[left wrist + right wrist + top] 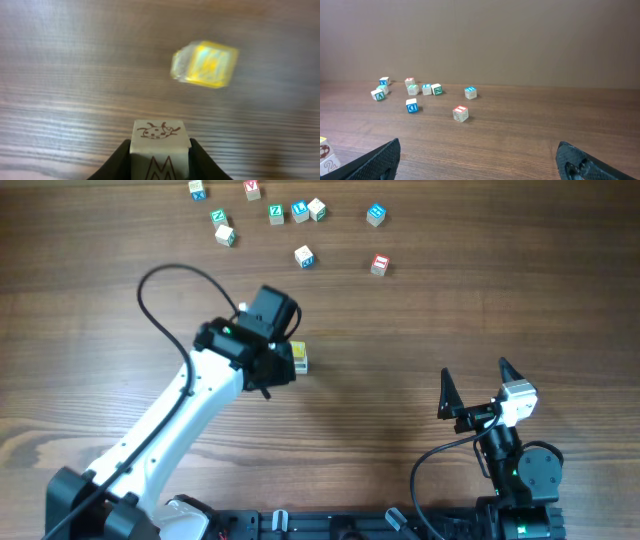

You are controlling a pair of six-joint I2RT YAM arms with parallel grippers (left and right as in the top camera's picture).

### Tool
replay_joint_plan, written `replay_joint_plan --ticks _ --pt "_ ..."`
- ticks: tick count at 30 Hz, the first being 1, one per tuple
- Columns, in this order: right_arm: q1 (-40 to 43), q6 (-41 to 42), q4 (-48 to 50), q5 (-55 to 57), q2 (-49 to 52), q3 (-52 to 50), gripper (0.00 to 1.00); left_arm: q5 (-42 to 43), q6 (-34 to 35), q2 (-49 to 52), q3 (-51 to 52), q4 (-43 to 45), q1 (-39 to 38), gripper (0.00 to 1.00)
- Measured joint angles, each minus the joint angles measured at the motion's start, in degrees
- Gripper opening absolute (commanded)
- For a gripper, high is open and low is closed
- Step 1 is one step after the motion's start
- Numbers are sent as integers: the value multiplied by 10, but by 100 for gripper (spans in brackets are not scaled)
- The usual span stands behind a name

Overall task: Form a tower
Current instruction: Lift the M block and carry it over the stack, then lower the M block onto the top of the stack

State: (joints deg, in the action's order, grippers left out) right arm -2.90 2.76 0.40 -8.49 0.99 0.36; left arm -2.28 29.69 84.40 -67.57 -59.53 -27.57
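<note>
Now: M cube clamped at left, yellow-topped tower near mid-desk

Leftmost, the left gripper has its jaws clamped on a pale letter cube; the cube's top face bears a brown ladybird drawing; the face toward the camera bears a brown "M", cut off by the lower frame edge; this cube hangs above the desk.

Just beside that gripper, a little left of the desk's middle, stands the tower, apart from the held cube; its top face is yellow, but it is blurred in the left wrist view and any letter on it is unreadable; from above the gripper's body hides its left side, so how many cubes it counts cannot be told; in the right wrist view the lower left corner cuts it, showing a yellow rim, a ball-like drawing and a figure like "2" beneath.

Along the far edge lie loose cubes; a green Z cube and a blue D cube can be read; a red-lettered cube lies further right, its mark too small to read.

Toward the near right corner, the right gripper stands with its jaws wide apart.
</note>
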Motion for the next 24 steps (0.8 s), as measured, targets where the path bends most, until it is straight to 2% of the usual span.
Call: replay_joint_plan --ticks 5,11,17,24 --pt "0 0 0 0 0 0 100 0 -11 -5 -86 22 0 27" --pt "0 0 0 0 0 0 100 7 -14 6 -92 33 0 27" --pt "0 0 0 0 0 0 100 16 -16 80 -92 35 0 27" --pt "0 0 0 0 0 0 99 18 -43 113 -92 39 0 29"
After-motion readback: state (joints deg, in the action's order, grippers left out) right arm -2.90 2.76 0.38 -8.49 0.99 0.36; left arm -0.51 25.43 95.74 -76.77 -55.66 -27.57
